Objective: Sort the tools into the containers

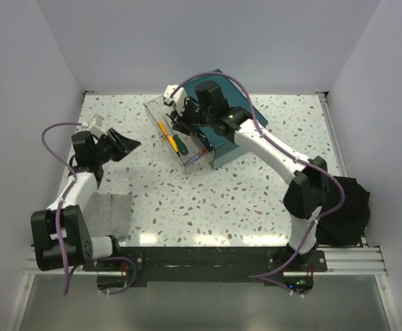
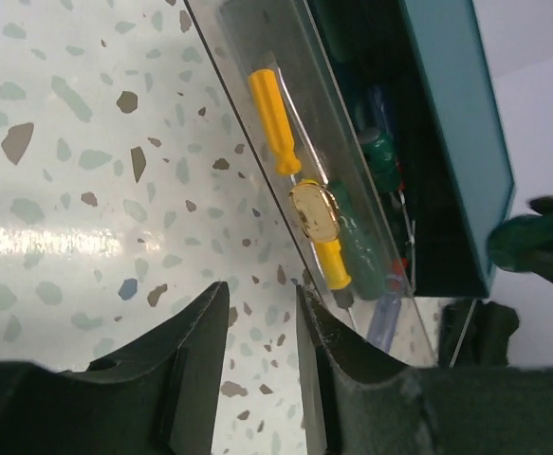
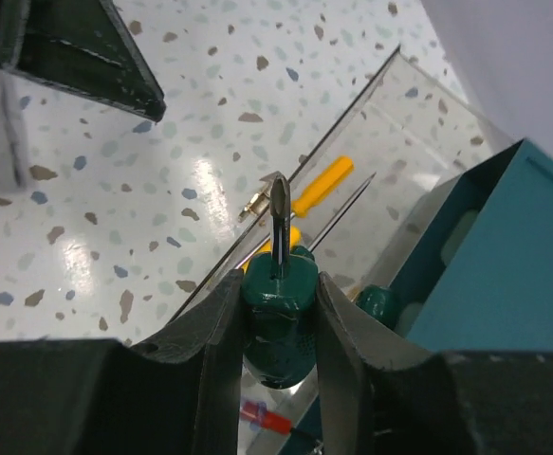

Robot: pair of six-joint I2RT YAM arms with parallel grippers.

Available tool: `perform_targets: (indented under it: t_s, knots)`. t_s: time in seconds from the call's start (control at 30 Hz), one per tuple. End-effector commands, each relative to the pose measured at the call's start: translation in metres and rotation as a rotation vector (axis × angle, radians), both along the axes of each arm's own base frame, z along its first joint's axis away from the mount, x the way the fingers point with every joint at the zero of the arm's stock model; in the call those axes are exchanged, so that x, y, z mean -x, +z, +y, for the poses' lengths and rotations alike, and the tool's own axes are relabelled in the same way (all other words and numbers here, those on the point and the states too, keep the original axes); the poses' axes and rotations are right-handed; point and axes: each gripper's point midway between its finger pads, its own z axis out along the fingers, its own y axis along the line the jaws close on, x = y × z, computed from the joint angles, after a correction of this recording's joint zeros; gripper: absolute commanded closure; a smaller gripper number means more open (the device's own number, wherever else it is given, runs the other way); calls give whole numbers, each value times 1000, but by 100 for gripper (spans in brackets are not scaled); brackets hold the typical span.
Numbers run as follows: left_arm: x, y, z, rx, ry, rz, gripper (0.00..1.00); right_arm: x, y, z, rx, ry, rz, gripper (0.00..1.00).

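1. At the near-left corner of the desk (image 1: 207,207) a grey folded cloth (image 1: 109,212) lies flat. A black cloth (image 1: 345,207) is bunched at the near-right corner, beside my right arm.
2. My left gripper (image 2: 260,292) hangs over bare desk toward the left edge, about halfway back. Its jaws are a little apart with nothing between them. It points at the drawer's front wall but is not touching it.
3. The clear drawer (image 1: 158,114) stands pulled out of the teal box toward the left edge, past the middle of the desk. Its brass knob (image 2: 314,213) faces my left gripper.
4. Inside the drawer a yellow screwdriver (image 2: 274,118) lies along the front wall, with a second green screwdriver (image 2: 357,237) just beside it. Something red and blue lies at the drawer's near end, too small for me to name.
5. My right gripper (image 3: 278,280) is above the drawer, closed on the green-handled screwdriver (image 3: 278,318). The handle is pinched between both fingers, and the tip points away from my wrist toward the drawer's front wall.
6. The teal box (image 1: 238,134) sits by the far edge, about midway along it, at an angle to that edge.
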Motion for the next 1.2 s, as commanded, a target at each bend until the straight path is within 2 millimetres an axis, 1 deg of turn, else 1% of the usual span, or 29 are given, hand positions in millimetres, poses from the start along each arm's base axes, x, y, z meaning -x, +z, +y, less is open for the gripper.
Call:
perform_targets:
  t_s: [0.0,0.03,0.07,0.1,0.13,0.17,0.23,0.27,0.3,0.33,0.37,0.4,0.43,0.47,0.5,0.53,0.57,0.63,0.67,0.7,0.77,0.8,0.87,0.9,0.93,1.0,1.03,1.13,1.17]
  knots:
    - [-15,-8,-10,-186,-146,-52,62,-27,-19,14,-38,-137,86,91]
    - [-17,-16,-17,-200,-186,-38,62,-31,-21,19,-43,-127,93,76]
    - [-18,-19,-19,-230,-215,-56,62,-31,-19,19,-45,-118,94,55]
    - [-19,-21,-21,-239,-229,-64,63,-35,-15,19,-55,-118,87,48]
    - [-20,-22,-25,-248,-244,-78,64,-36,-3,20,-90,-134,86,44]
    - [-22,-22,-26,-270,-260,-94,66,-45,9,16,-133,-157,76,39]
    - [-23,-21,-33,-284,-309,-101,73,-54,32,10,-225,-207,107,36]
    - [-23,-21,-34,-310,-338,-113,76,-67,45,-1,-270,-247,97,36]
    - [-22,-21,-41,-318,-373,-119,89,-74,57,-7,-301,-282,89,37]
    - [-22,-21,-45,-328,-396,-113,99,-81,62,-14,-326,-325,95,40]
    - [-22,-22,-48,-357,-424,-131,100,-101,69,-33,-340,-414,50,47]
    - [-22,-17,-58,-358,-469,-158,100,-111,68,-44,-326,-447,10,54]
    - [-16,-18,-63,-353,-502,-149,100,-125,67,-62,-317,-494,-28,62]
    - [-15,-15,-66,-356,-537,-176,100,-136,71,-73,-324,-530,-80,72]
    - [-9,-11,-85,-358,-597,-200,100,-148,60,-88,-280,-574,-112,98]
    - [-7,-9,-90,-365,-621,-215,100,-159,55,-106,-258,-610,-125,100]
    - [-5,-7,-96,-376,-648,-236,100,-163,46,-113,-229,-620,-120,100]
    - [0,-6,-114,-376,-706,-261,100,-174,25,-136,-161,-671,-118,100]
    - [1,-6,-120,-375,-726,-269,100,-174,15,-143,-135,-680,-105,100]
    - [1,-8,-132,-372,-757,-275,100,-172,-1,-147,-92,-677,-92,100]
    - [-1,-7,-145,-368,-786,-285,100,-167,-21,-151,-39,-651,-66,100]
    - [-5,-8,-157,-367,-809,-296,100,-160,-37,-153,-2,-636,-49,100]
    - [-11,-8,-168,-368,-821,-297,100,-152,-54,-157,31,-639,-7,100]
    - [-18,-9,-178,-368,-836,-302,100,-145,-70,-159,46,-646,34,100]
    - [-22,-10,-181,-365,-837,-295,100,-138,-70,-157,35,-622,52,100]
    - [-36,-13,-190,-368,-834,-289,100,-126,-88,-156,54,-600,104,100]
    - [-40,-14,-192,-366,-831,-283,100,-120,-88,-155,51,-592,116,100]
    - [-56,-11,-203,-375,-829,-305,100,-108,-104,-155,68,-577,180,100]
    - [-59,-11,-206,-381,-830,-311,100,-105,-99,-157,60,-580,176,100]
